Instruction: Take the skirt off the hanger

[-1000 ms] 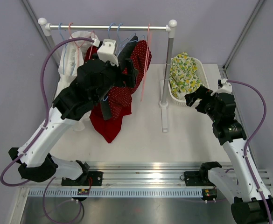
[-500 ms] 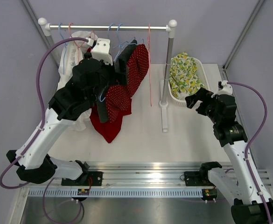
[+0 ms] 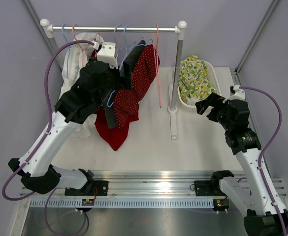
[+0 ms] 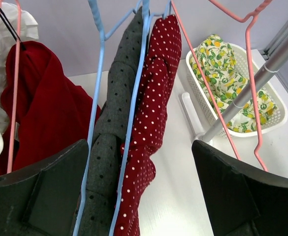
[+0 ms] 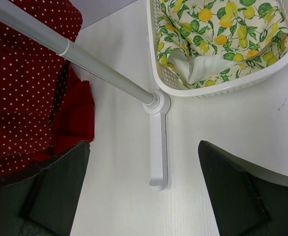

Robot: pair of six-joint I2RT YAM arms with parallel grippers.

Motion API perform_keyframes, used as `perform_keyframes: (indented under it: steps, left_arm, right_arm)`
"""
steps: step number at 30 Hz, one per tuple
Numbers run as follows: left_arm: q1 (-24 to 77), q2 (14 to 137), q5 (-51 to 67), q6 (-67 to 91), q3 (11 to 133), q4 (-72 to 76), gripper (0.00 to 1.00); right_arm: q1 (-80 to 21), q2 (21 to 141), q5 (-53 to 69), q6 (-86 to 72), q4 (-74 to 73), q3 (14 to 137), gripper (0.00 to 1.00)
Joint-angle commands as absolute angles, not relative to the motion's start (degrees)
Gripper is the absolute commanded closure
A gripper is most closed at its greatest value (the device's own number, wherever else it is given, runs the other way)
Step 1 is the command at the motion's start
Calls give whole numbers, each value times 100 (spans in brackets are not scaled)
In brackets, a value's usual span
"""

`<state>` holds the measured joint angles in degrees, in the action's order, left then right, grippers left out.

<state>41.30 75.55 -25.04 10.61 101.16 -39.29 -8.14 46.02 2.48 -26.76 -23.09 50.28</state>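
Left wrist camera, red dotted skirt [image 4: 156,98] draped on blue hanger [image 4: 131,118] between the left gripper's [image 4: 140,157] wide-spread fingers, contact unclear, overhead the arm masks this, right gripper [image 5: 144,150] spread above rack foot [image 5: 158,128], basket [image 5: 217,90] cropped.

Cloth, glossy hanger, metal post, plastic basket

Between my matt black left fingers [image 4: 40,196] I see the skirt [image 4: 156,98], thin red dotted cloth, on a glossy blue hanger [image 4: 133,113]. Left of them is a plush-looking dark-red garment [image 4: 45,98]. Beyond the right finger are a smooth grey metal post [image 4: 252,93] and a white plastic mesh basket [image 4: 276,105].
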Motion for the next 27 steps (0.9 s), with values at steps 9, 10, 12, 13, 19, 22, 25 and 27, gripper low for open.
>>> perform_keyframes:
  steps: [9,10,12,13,19,22,25,27]
  left_arm:
    - [4025,7883,-2013,1204,10081,-3463,15]
    - [4008,7910,-1987,1204,10081,-3454,16]
    - [3955,7980,-1934,1187,10098,-3428,16]
    - [3938,8067,-1916,1160,10116,-3419,16]
    - [3727,8428,-1784,1020,10485,-3507,20]
    - [3648,8587,-1723,976,10678,-3533,34]
    - [3612,8753,-1731,967,10994,-3621,67]
    - [3604,8859,-1801,967,11205,-3761,100]
  right_arm:
    - [-817,4509,114,-2540,-2250,5133,1]
    - [-817,4509,106,-2531,-2267,5133,1]
    - [-817,4491,88,-2514,-2259,5115,1]
    - [-817,4500,79,-2514,-2259,5115,1]
    - [-826,4544,79,-2487,-2224,5063,0]
    - [-826,4570,79,-2496,-2162,5027,1]
    - [-817,4623,88,-2496,-2136,5027,1]
    - [-826,4641,97,-2479,-2118,5054,1]
